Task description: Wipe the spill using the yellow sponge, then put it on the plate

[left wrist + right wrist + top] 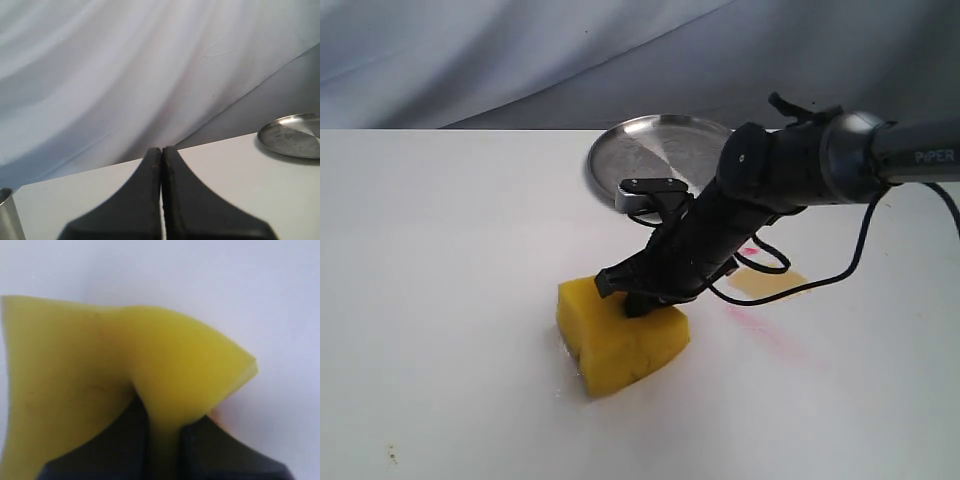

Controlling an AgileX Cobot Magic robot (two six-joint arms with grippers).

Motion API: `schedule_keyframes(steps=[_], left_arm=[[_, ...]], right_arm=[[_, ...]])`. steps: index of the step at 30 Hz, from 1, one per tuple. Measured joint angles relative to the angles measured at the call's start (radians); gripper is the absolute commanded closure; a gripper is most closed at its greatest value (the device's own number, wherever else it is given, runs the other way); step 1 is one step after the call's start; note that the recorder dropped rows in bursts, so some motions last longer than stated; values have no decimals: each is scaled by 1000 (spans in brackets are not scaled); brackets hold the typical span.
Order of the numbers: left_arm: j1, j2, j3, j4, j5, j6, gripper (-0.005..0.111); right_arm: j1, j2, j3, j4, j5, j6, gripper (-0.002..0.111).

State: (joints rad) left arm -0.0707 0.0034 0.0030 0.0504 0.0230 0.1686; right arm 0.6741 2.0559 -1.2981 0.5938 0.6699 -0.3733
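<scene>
Pinching a fold of the yellow sponge (620, 338), your right gripper (628, 294) is clamped on the foam. In the right wrist view the sponge bulges up between the two dark fingers (125, 445) and is squeezed thin where they meet it. The sponge sits on the white table (440, 300), near the middle, with the arm reaching down to it at a slant from the right. The spill (772, 283) lies to the right of the sponge, apart from it, as a pale tan patch on the table; a black cable (840, 275) loops over its edge. You can see faint pink smears (765, 328) just beside it. The plate (645, 152) stands behind the sponge toward the back edge of the table, partly hidden by the arm, and nothing lies on the part you can see. Your left gripper (161, 155) has its jaws pressed together on nothing, held above the table and facing the grey cloth (125, 75) at the back. A metal can (7, 215) shows at the edge of the left wrist view.
</scene>
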Motion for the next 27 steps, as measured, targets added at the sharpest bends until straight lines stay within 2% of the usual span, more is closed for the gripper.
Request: schedule_keyframes(steps=[7,12,20,27], left_arm=[[0,0,0,0,0,0,107],[0,0,0,0,0,0,107],[0,0,0,0,0,0,107],[0,0,0,0,0,0,107]], right_arm=[[-8,-138,2,-264,-7,169,108],[-125,-216,2,-409,55,266,108],[-356,-225,28,-448,158,271,108],[-426,-168,47,-439,128,271,108]])
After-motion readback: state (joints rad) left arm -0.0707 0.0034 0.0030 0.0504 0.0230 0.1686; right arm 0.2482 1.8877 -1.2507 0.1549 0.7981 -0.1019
